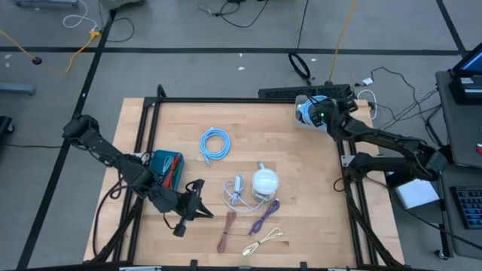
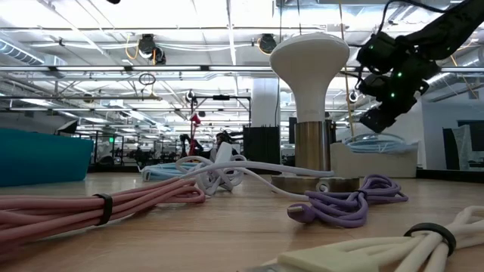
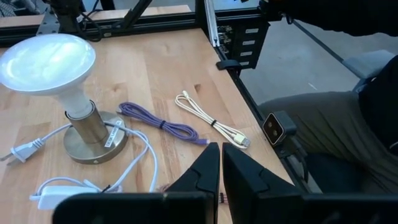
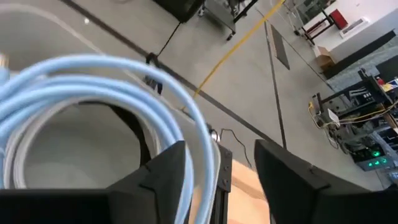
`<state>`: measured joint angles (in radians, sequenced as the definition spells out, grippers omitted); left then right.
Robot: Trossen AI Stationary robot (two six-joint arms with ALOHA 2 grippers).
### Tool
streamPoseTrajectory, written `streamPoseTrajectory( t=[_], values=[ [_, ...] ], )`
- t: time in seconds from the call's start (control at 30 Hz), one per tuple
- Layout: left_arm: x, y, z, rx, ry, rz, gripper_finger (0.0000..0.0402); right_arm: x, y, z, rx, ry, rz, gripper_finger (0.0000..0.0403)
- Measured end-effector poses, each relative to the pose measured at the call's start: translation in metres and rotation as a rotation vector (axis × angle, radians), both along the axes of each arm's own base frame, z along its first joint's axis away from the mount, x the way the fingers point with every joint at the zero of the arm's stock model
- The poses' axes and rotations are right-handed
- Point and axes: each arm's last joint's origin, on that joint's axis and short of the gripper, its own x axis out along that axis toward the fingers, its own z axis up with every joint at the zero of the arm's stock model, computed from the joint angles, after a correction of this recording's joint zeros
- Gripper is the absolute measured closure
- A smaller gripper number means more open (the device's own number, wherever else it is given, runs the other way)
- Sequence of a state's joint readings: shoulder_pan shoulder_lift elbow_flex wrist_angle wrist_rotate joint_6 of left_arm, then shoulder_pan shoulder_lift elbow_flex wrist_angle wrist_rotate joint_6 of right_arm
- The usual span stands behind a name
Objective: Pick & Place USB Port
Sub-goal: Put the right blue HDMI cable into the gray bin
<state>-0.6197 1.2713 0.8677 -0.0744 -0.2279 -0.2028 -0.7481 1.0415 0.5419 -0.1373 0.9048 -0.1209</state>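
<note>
- The light-blue coiled cable (image 4: 93,118) lies in a white bin (image 1: 303,120) at the bench's (image 1: 294,173) far right corner, which looks like the drop-off for sorted cables.
- The right gripper (image 4: 221,171) hangs over that bin with its fingers (image 4: 161,174) spread apart; the coil's loop lies just beside one finger, apparently let go.
- The left gripper (image 3: 221,177) waits near the front edge, clenched on nothing.
- Still on the bench: another blue cable (image 1: 215,143), a lamp (image 1: 264,181), purple cable (image 1: 264,216), cream cable (image 1: 263,241).
</note>
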Motion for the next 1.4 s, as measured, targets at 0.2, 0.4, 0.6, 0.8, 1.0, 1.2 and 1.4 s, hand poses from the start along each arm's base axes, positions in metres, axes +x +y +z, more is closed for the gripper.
streamPoseTrajectory(
  t=[0.2,0.4,0.6,0.8,1.0,1.2,1.4],
  values=[
    [0.0,0.0,0.0,0.004,0.003,0.0,0.038,-0.001,0.018,0.022,-0.012,-0.18,0.153,0.0214],
    [-0.001,0.0,-0.005,0.004,0.003,-0.001,0.038,-0.014,0.049,0.041,0.318,-0.401,0.293,0.0358],
    [-0.002,0.004,-0.022,-0.02,-0.017,0.001,0.038,-0.014,0.058,0.04,0.368,-0.382,0.273,0.04],
    [-0.001,0.006,-0.024,-0.073,-0.021,-0.013,0.038,-0.004,0.051,0.024,0.457,-0.333,0.196,0.0402],
    [-0.001,0.006,-0.024,-0.076,-0.022,-0.042,0.038,0.01,0.044,0.003,0.588,-0.261,0.162,0.0402],
    [-0.001,0.006,-0.024,-0.063,-0.026,-0.048,0.038,0.012,0.042,-0.003,0.543,-0.184,0.109,0.0403],
    [-0.001,0.006,-0.024,-0.063,-0.027,-0.048,0.038,0.01,0.042,-0.002,0.499,-0.157,0.073,0.0403]
  ],
)
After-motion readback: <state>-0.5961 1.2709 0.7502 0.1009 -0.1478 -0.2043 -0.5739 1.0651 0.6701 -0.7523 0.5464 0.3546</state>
